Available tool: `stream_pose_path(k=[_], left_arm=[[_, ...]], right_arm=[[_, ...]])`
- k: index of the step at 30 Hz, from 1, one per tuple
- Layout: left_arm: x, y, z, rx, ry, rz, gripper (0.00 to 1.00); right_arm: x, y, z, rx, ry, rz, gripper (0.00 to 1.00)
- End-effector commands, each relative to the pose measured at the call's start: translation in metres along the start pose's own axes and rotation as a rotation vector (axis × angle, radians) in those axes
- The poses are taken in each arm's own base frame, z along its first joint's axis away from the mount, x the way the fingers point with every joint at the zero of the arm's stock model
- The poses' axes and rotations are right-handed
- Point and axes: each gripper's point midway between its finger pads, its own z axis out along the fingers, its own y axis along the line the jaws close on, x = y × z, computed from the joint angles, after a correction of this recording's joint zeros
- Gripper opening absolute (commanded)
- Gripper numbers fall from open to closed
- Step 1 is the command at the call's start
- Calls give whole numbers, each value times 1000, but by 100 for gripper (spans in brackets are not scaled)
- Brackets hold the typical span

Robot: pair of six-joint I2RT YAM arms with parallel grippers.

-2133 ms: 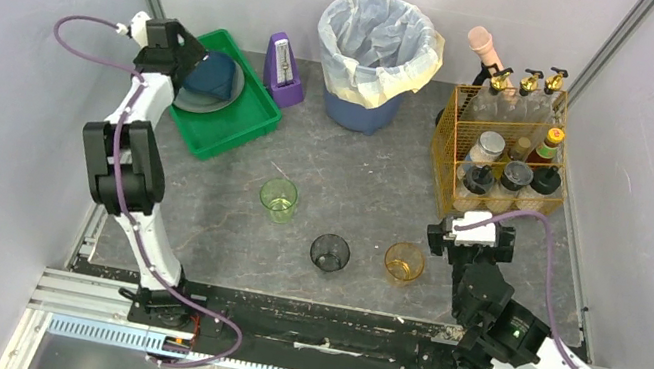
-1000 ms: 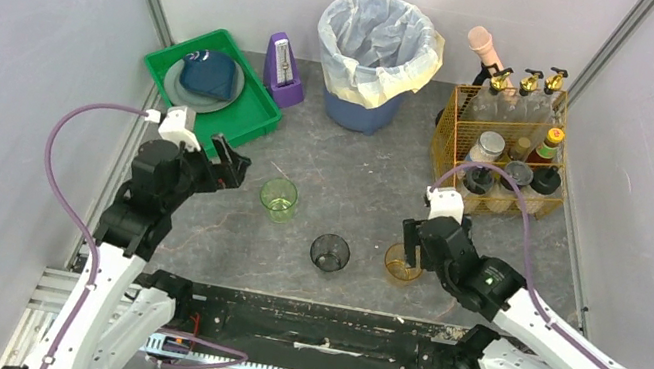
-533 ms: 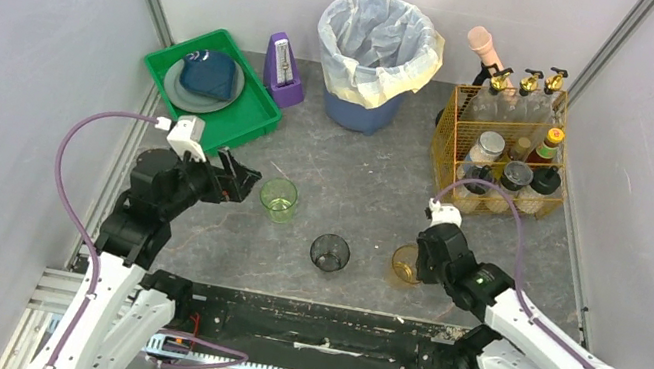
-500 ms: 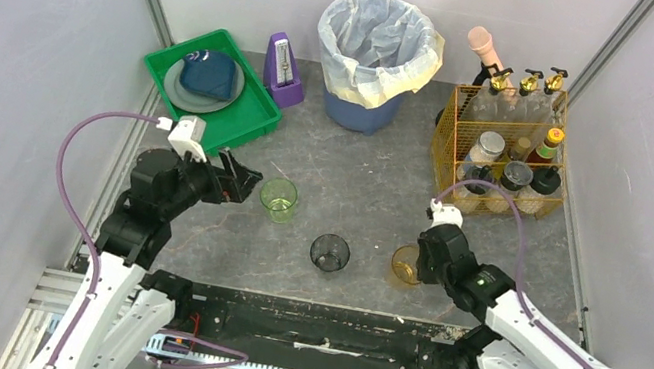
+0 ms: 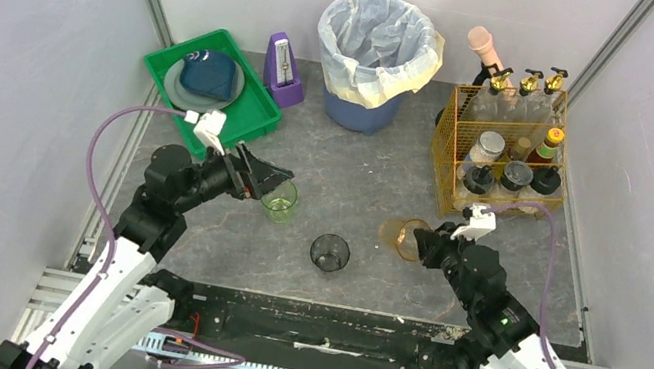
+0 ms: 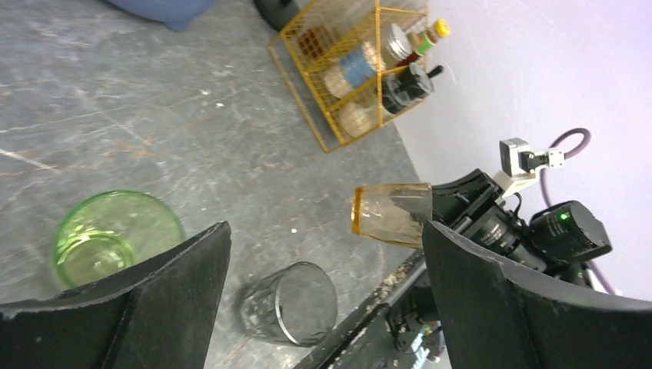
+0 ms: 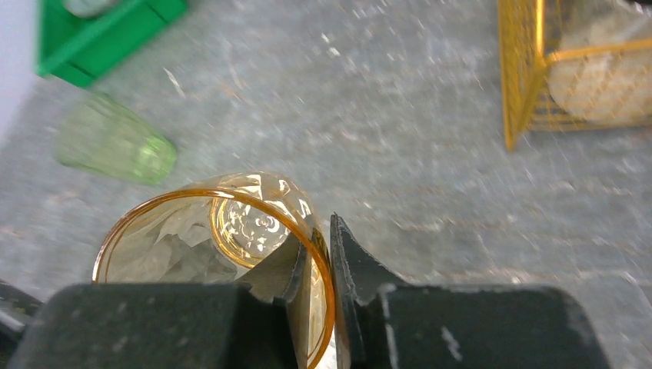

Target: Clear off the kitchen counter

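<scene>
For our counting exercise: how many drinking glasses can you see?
3: a green glass by the left gripper, a grey glass centre front, an amber glass in the right gripper.

**Operator:** State the illumination in the top view.

**Technician:** Bright, even and diffuse, coming from above. Shadows on the kitchen counter (image 5: 353, 189) left of the wire basket (image 5: 501, 154) are faint and soft-edged. There is no glare. Focus holds to all edges.

**Operator:** And the left wrist view?

**Technician:** Sharp around the wire basket (image 6: 338, 77). The wall to its right is bright and slightly washed out. Below the basket, the left gripper (image 6: 324, 231) has fingers (image 6: 146, 300) that read near-black, with little surface detail.

**Operator:** The right wrist view?

**Technician:** Blur smears the wire basket (image 7: 538, 69) and the counter to its left. The amber glass (image 7: 246, 207), lower left of the basket, is sharper and carries small bright highlights along its rim.
</scene>
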Motion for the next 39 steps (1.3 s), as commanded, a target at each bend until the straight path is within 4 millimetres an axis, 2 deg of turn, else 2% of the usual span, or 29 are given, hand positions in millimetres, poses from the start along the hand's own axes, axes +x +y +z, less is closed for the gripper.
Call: stream_pose_path(k=[1,4,7,10,14,22,27,39], left_arm=[[-12,-36,11,156,-59,-42,98],[-11,-42,21,181,-82,-58,98],[-9,-58,28,247,-76,-57,98],[-8,-73,33,302,-89,-78,98],[0,-82,42,333,-106,-109,98],[17,-117,58,478,-31,-179,98],[29,-131,64,520,6,-208,98],[53,-159,62,630,85,-242,98]], right_arm=[[-65,44,-7,-210,-273,118,0],[-80,66,-13,-340,-348,174,0],[-90,87,-19,-457,-384,212,0],[-97,100,-21,-529,-407,231,0],[-110,119,-31,-645,-451,243,0],[-119,134,-38,-756,-496,277,0],[-121,141,-40,-800,-504,277,0],[-122,151,-42,-868,-507,289,0]])
